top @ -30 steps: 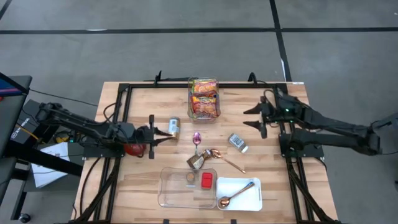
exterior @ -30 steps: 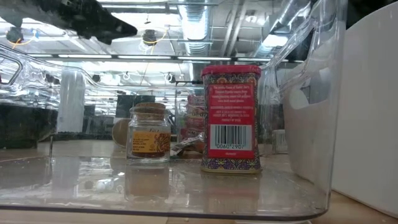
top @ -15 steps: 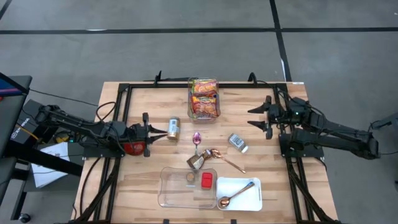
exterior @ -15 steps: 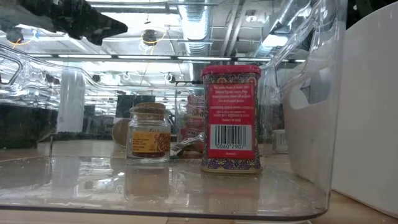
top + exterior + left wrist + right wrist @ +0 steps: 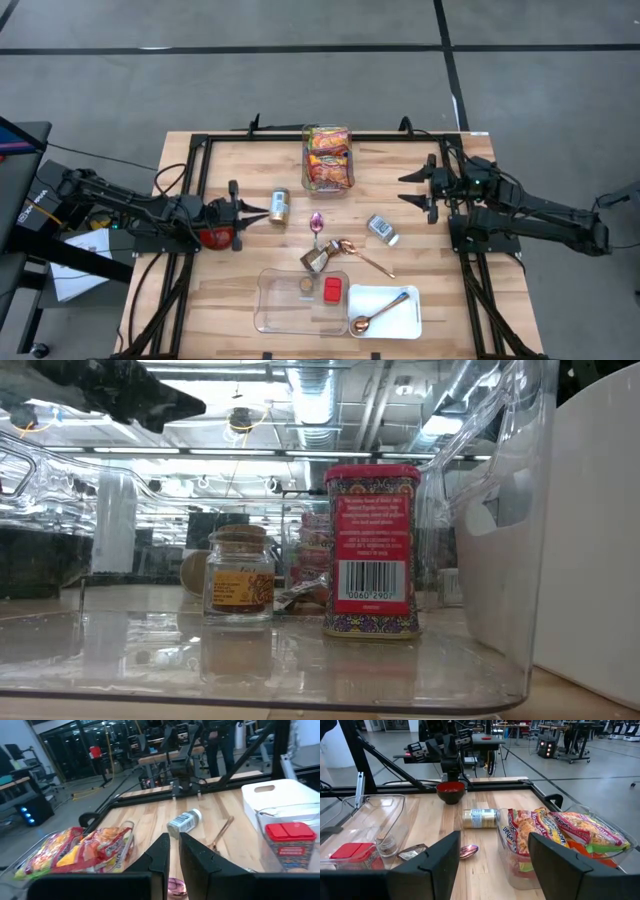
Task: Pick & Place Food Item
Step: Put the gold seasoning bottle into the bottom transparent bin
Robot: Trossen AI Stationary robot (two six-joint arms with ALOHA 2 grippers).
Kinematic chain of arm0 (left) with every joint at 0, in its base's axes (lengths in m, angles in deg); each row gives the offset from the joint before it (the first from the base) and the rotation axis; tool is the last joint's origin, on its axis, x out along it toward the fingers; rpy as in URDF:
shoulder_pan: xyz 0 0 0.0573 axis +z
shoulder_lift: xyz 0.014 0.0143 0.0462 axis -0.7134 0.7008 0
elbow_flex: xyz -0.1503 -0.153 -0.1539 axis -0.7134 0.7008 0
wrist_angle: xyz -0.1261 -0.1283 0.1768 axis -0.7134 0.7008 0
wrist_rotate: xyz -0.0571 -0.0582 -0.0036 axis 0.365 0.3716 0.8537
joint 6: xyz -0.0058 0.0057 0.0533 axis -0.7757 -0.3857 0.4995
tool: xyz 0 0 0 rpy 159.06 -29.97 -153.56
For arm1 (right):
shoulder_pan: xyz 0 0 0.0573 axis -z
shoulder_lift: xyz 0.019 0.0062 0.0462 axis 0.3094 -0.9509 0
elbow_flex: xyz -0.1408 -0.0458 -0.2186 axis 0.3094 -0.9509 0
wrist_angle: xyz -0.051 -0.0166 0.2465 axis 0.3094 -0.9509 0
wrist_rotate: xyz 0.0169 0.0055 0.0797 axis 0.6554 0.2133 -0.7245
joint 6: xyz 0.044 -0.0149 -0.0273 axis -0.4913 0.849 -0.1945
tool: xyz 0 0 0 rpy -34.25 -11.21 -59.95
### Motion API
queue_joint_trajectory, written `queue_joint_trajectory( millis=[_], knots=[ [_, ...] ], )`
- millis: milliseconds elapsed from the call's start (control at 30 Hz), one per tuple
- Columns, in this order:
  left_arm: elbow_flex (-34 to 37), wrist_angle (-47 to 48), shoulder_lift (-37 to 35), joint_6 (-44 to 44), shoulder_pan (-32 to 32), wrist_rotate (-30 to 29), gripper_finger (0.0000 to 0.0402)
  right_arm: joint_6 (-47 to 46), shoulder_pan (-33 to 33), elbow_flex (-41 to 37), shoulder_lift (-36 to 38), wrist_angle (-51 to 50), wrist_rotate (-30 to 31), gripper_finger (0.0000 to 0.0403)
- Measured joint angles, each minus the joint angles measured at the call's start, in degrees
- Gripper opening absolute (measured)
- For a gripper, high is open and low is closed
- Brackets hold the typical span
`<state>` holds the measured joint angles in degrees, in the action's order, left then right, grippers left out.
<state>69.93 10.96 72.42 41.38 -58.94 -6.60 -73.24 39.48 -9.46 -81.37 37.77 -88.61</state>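
Note:
Noodle packets fill a clear bin [image 5: 327,158] at the table's far middle. A tin can [image 5: 279,206] lies on its side just right of my left gripper [image 5: 266,211], which is shut, level and apart from the can. My right gripper [image 5: 404,188] hangs open at the far right, pointing toward the bin. A silver jar [image 5: 382,229] lies on the table between them. A red tin [image 5: 370,550] and a small cork-topped jar [image 5: 240,575] stand in a clear tray [image 5: 275,310] near the front edge. In the wrist views, both my left gripper [image 5: 173,851] and my right gripper [image 5: 492,855] hold nothing.
A purple spoon [image 5: 317,222], a foil packet [image 5: 316,260] and a copper spoon [image 5: 362,256] lie mid-table. A white tray [image 5: 400,322] at the front right holds another copper spoon. A red bowl [image 5: 215,238] sits under the left arm. Black frame rails run along both table sides.
My left gripper has drawn back toward the table's left edge, away from the can, and stays shut. It has kept still over the last half second. Nothing on the table has moved.

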Motion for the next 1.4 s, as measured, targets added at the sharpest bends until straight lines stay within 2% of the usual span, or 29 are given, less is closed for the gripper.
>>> queue_joint_trajectory(
  millis=[267,367,467,567,667,733,833,867,933,1133,1267,1333,1400],
  knots=[
    [0.0,-0.1,0.0,0.0,0.0,-1.3,0.0035,0.0,0.0,0.0,0.0,0.0,0.0,0.0226],
    [0.0,-1.3,0.8,1.3,0.0,-1.5,0.0047,0.0,0.0,0.0,0.0,0.0,0.0,0.0226],
    [-0.6,-1.8,2.6,5.8,0.0,-1.6,0.0086,0.0,0.0,0.0,0.0,0.0,0.0,0.0226],
    [-4.6,-2.1,6.0,11.5,0.0,-5.0,0.0149,0.0,0.0,0.0,0.0,-0.1,0.0,0.0226],
    [-9.7,-2.1,9.9,17.3,0.1,-11.9,0.0223,0.0,0.0,0.0,0.0,-0.1,-0.1,0.0226],
    [-14.0,-2.0,12.7,17.4,0.8,-21.2,0.0268,0.0,0.0,0.0,0.0,-0.2,-0.1,0.0226],
    [-20.5,-2.3,16.3,9.8,2.8,-39.3,0.0316,0.0,0.0,0.0,0.0,-0.2,-0.2,0.0226],
    [-22.2,-1.9,17.4,7.5,3.4,-43.0,0.0326,0.0,0.0,0.0,0.0,-0.2,-0.2,0.0226],
    [-24.9,-0.4,19.2,5.7,4.0,-46.1,0.0339,0.0,0.0,0.0,0.0,-0.2,-0.2,0.0226],
    [-29.1,2.8,23.6,2.8,4.6,-46.1,0.0341,-0.4,-0.1,0.0,0.0,-0.1,-1.7,0.0226],
    [-29.9,9.6,24.7,-6.8,6.9,-45.2,0.0341,-0.4,-0.1,0.0,0.0,0.0,-1.7,0.0226],
    [-29.9,16.7,24.9,-15.0,9.3,-41.1,0.0341,-0.4,-0.1,0.0,0.0,0.0,-2.1,0.0226],
    [-29.9,23.8,24.9,-25.0,12.9,-32.2,0.0341,-0.4,-0.1,0.0,0.0,0.1,-2.9,0.0226]
  ],
)
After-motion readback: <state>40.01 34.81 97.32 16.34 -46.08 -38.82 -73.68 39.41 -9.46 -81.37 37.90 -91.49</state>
